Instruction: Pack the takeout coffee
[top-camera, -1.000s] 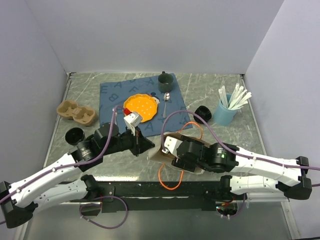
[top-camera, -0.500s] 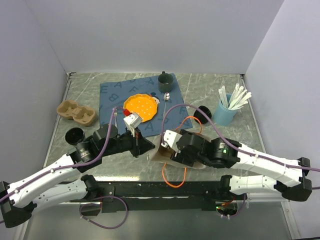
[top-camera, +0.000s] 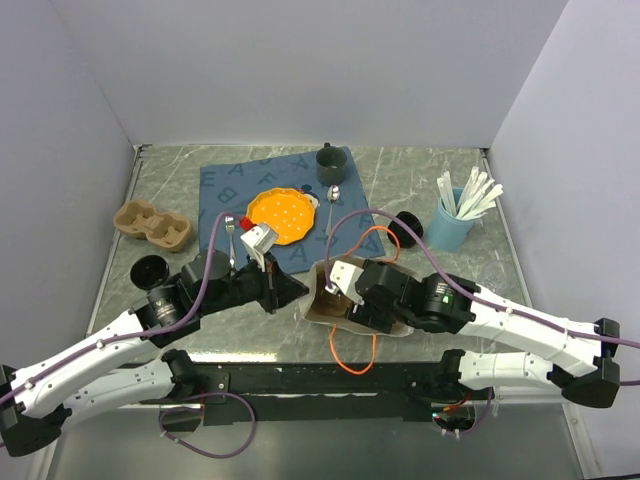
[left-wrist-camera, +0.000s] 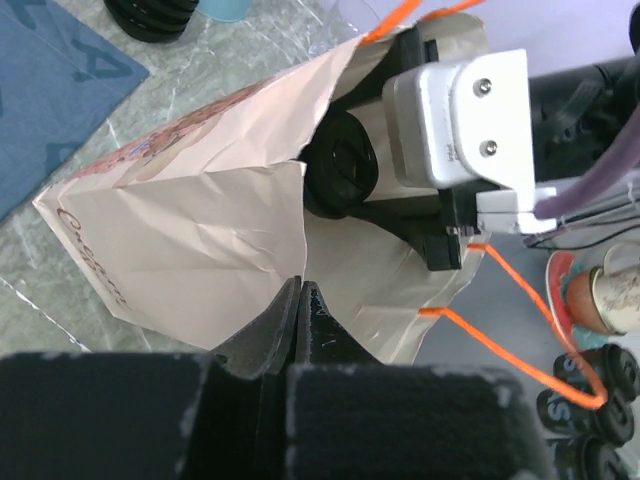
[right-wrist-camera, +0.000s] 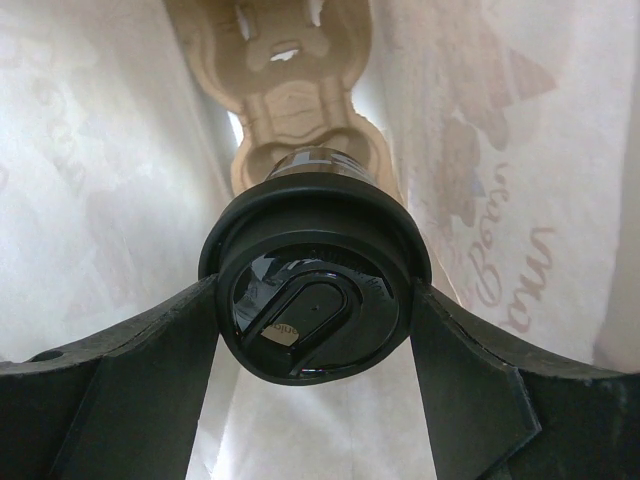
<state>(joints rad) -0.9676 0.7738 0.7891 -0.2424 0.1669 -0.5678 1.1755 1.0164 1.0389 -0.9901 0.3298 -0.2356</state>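
A brown paper bag (top-camera: 318, 305) with orange handles (top-camera: 352, 356) lies near the front edge, mouth towards the right arm. My left gripper (top-camera: 298, 290) is shut on the bag's edge; in the left wrist view the jaws (left-wrist-camera: 301, 286) pinch the paper (left-wrist-camera: 180, 240). My right gripper (right-wrist-camera: 315, 288) is inside the bag, shut on a coffee cup with a black lid (right-wrist-camera: 300, 335). The cup sits over a cardboard cup carrier (right-wrist-camera: 290, 85) deep in the bag. From above, only the right wrist (top-camera: 350, 280) shows at the bag mouth.
A second cardboard carrier (top-camera: 152, 225) and a black lid (top-camera: 148, 268) are at the left. An orange plate (top-camera: 283, 215), dark mug (top-camera: 329, 157) and spoon (top-camera: 334, 195) lie on a blue mat. Another black lid (top-camera: 407, 226) and a blue cup of stirrers (top-camera: 455, 215) are at the right.
My right gripper has barely moved and is still in the bag with the cup. My left gripper has kept hold of the bag's edge.
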